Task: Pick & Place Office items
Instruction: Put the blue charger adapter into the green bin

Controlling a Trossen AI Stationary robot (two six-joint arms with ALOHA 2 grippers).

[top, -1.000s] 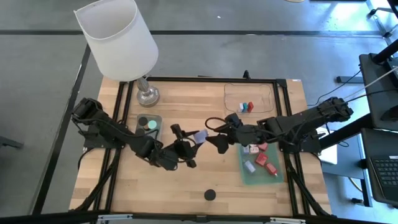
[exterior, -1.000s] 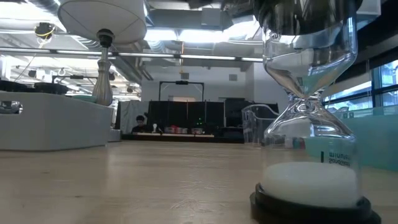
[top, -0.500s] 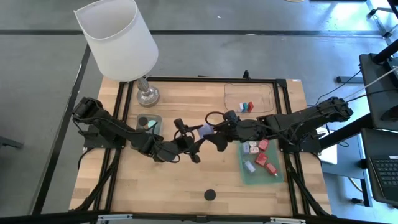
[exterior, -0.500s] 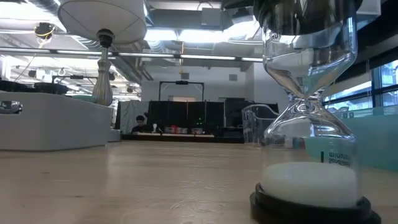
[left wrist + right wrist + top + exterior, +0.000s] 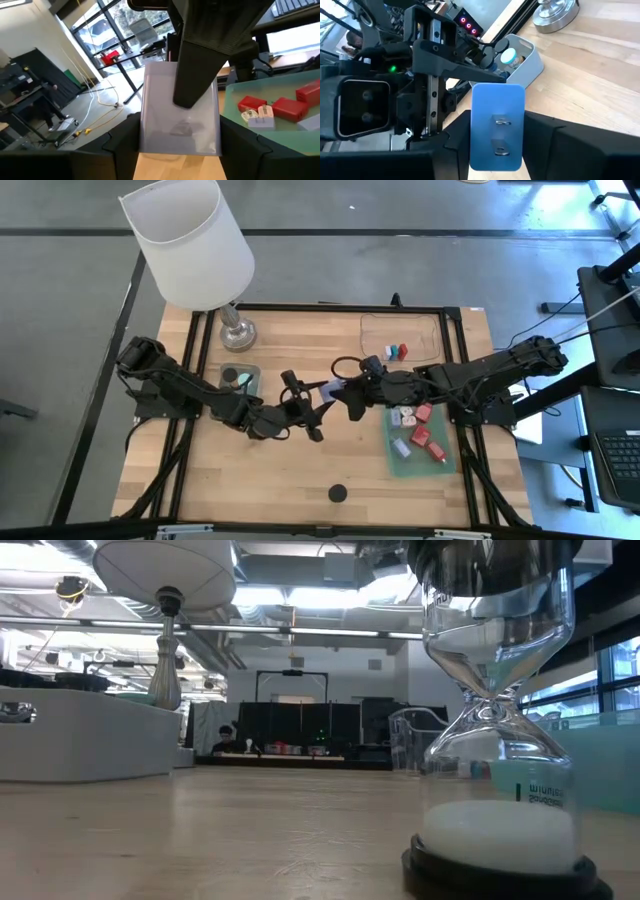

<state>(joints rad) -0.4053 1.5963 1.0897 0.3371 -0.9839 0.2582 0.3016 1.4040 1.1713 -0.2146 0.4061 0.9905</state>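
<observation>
Both hands [image 5: 329,391] grip the lilac-blue block [image 5: 328,389], its length running between them.

A lilac-blue block [image 5: 180,125] is held upright between the left gripper's [image 5: 180,150] dark fingers [image 5: 122,145]. Its upper edge is overlapped by the other arm's dark finger [image 5: 200,65]. Red blocks [image 5: 272,107] are seen in a green tray [image 5: 235,100] just beside.

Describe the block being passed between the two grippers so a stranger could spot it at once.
Start from the white-shaded lamp at the table's far left corner and move to the table's middle, where the two dark arms meet. Between the left gripper and right gripper sits a flat lilac-blue block, held above the wood, the only piece outside a tray.
</observation>
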